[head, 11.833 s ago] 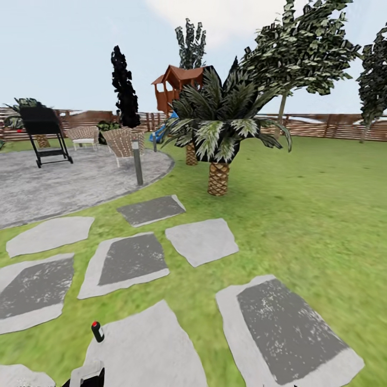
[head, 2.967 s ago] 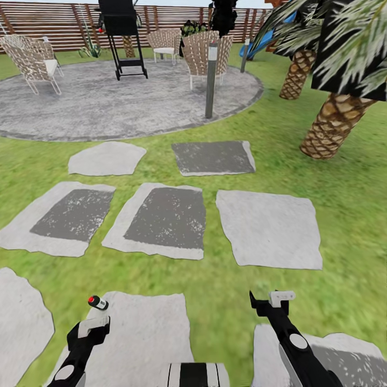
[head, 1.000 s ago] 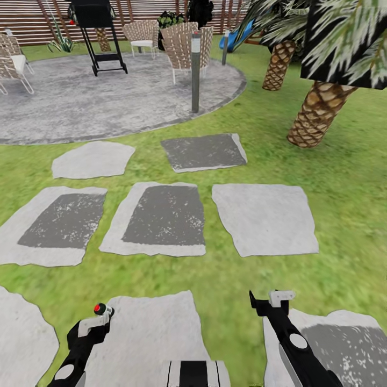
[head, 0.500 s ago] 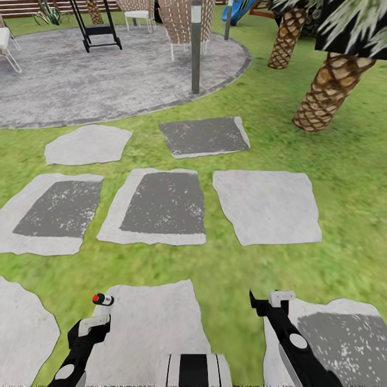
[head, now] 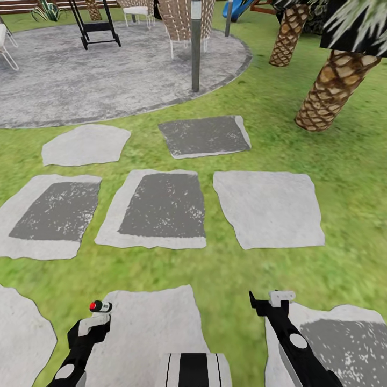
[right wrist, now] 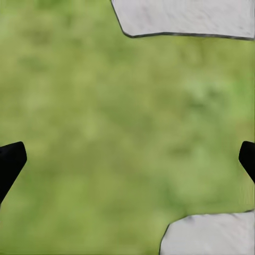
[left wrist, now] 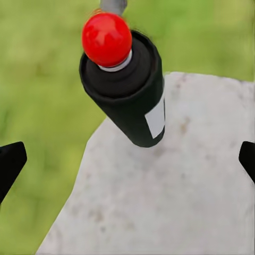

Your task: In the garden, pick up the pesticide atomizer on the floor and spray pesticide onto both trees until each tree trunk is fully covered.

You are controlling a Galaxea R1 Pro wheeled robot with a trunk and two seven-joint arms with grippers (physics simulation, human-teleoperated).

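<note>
Nothing is done yet: the atomizer (left wrist: 123,79) lies on a paving stone (head: 150,333) beyond the spread left tool (head: 95,321); right tool (head: 271,301) spread, empty.

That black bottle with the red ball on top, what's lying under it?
Under the black bottle lies a pale stepping stone, with blotchy green grass beside it. The patch of stone directly behind the bottle is covered.

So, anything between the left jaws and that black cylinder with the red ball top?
Nothing visible. The black cylinder with the red ball top sits just ahead of the left gripper, jaws spread wide, pale stone slab behind it.
</note>
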